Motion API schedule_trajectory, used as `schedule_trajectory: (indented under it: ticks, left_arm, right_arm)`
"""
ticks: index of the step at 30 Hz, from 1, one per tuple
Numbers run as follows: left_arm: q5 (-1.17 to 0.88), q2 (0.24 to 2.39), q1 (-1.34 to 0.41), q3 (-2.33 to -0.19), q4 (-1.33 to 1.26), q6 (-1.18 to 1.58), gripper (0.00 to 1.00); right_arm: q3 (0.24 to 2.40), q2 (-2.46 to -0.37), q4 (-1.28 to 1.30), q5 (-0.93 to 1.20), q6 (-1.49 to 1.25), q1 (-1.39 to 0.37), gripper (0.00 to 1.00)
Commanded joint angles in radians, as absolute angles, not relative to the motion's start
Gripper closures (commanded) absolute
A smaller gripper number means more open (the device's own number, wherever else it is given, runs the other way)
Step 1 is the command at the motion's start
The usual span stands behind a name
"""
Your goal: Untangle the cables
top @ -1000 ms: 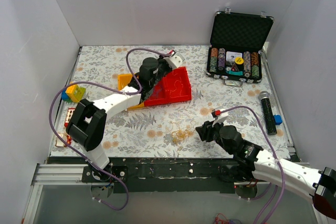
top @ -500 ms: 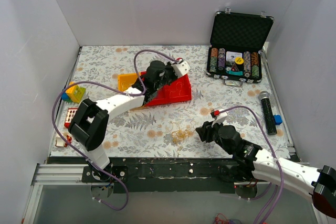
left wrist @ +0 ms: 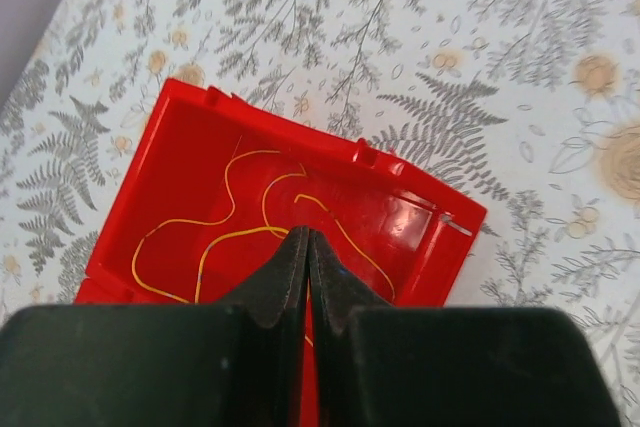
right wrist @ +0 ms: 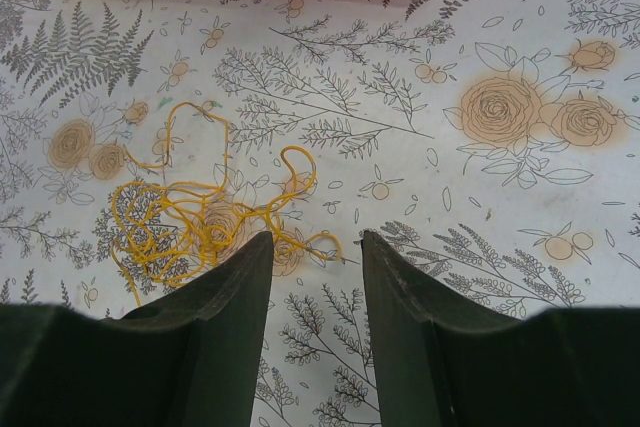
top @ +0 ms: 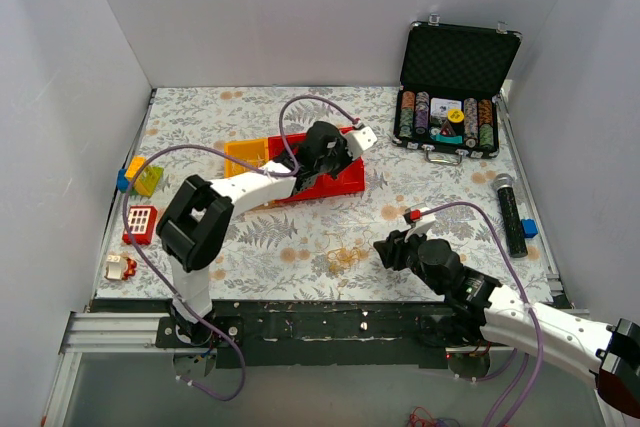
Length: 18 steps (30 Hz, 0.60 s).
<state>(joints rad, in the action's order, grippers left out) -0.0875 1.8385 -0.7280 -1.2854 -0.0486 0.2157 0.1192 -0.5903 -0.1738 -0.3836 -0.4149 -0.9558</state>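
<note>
Left pincer (left wrist: 307,247), pressed together, has swung over the red plastic tray (left wrist: 180,167) (several thin yellow strands (left wrist: 230,172) freed inside); right pincer (right wrist: 316,242), spread, faces the yellow-orange wire tangle (right wrist: 190,222) at the near edge of the desk (top: 450,197).

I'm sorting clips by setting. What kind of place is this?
Probably a lab-style robot test cell, not a home: plain white walls box in a floral-covered table, a left arm and right arm are bolted to its near-edge rail, plus unrelated props like a poker chip case and a microphone.
</note>
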Motion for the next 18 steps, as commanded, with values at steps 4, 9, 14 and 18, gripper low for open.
schedule_trajectory:
  ticks: [4,9,14,18]
  left_arm:
    - [0.061,1.968,-0.724,-1.405,0.006,0.236,1.00]
    - [0.084,2.045,-0.722,-1.462,-0.025,0.230,1.00]
    - [0.069,2.051,-0.722,-1.447,-0.020,0.238,0.88]
    - [0.028,1.991,-0.723,-1.442,-0.005,0.285,0.43]
  right_arm:
    - [0.153,-0.578,-0.202,-0.382,-0.408,-0.954,0.51]
    - [0.153,-0.583,-0.215,-0.377,-0.411,-0.953,0.51]
    - [0.160,-0.606,-0.232,-0.359,-0.414,-0.951,0.51]
    - [0.169,-0.624,-0.233,-0.350,-0.414,-0.951,0.51]
